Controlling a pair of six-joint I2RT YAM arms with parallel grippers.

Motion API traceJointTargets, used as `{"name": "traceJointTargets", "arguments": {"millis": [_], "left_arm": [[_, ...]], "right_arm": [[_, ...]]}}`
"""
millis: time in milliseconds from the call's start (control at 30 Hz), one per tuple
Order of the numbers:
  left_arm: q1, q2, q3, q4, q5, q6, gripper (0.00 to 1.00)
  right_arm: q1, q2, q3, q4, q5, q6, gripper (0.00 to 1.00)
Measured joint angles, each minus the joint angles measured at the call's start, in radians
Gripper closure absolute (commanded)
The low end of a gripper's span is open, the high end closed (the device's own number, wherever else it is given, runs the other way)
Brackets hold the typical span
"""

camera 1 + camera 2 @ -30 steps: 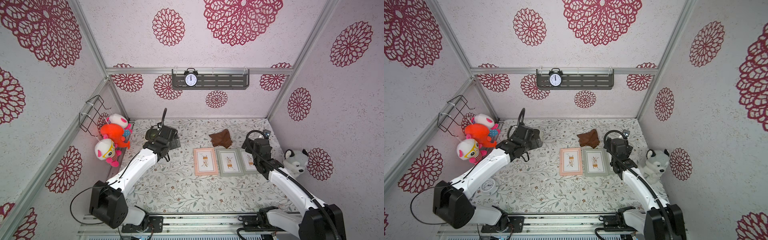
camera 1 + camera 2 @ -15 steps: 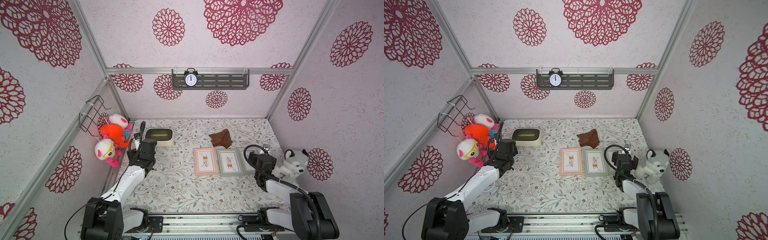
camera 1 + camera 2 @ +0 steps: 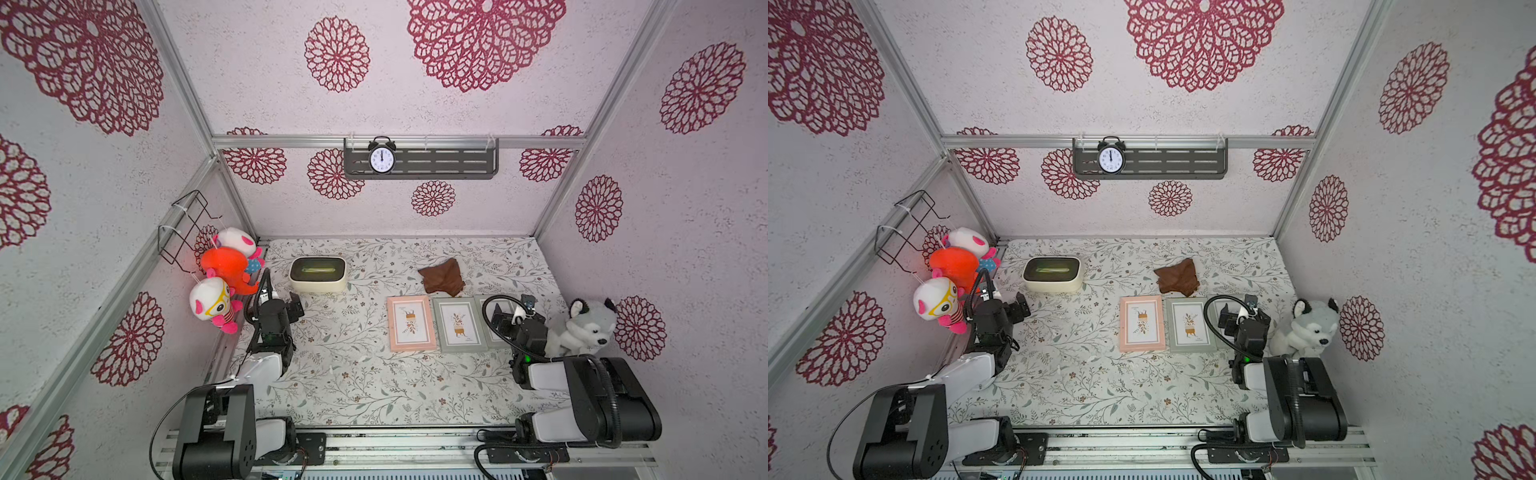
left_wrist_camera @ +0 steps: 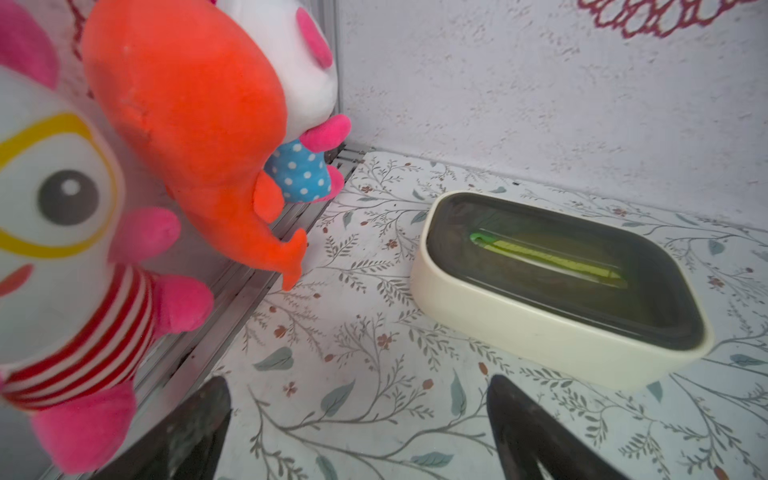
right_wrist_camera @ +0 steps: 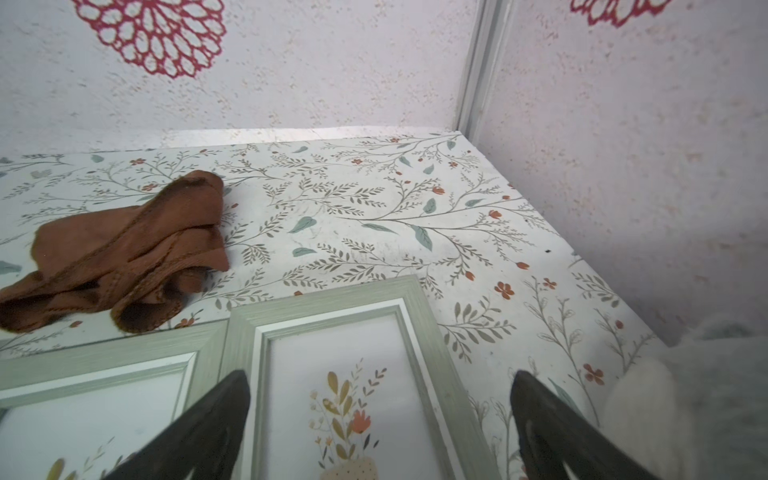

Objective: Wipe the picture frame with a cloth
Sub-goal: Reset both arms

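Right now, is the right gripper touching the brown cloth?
Apart. In the right wrist view the open right gripper hangs over the grey frame, while the cloth lies farther off on the table.

The walls (image 3: 457,216) are pale and bumpy, with big dark red flower shapes on them. Shiny metal bars (image 3: 291,142) run along the corners. At 12 o'clock a grey shelf (image 3: 449,164) hangs on the back wall, and a small black clock (image 3: 381,159) sits on it. At 10 o'clock a wire basket (image 3: 183,228) hangs on the side wall. The table top (image 3: 353,374) has little leaves and flowers. The light is soft and even.
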Motion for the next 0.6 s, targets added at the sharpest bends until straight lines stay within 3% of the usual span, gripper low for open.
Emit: {"name": "traceJointTargets", "arguments": {"millis": [333, 600], "left_arm": [[0.071, 0.229, -0.006, 0.24, 0.158, 0.037, 0.02], [0.08, 0.242, -0.003, 0.261, 0.194, 0.036, 0.02]], "right_arm": [[-0.002, 0.098, -0.016, 0.129, -0.08, -0.026, 0.01], [-0.002, 0.098, 0.052, 0.069, -0.011, -0.021, 0.01]]}}
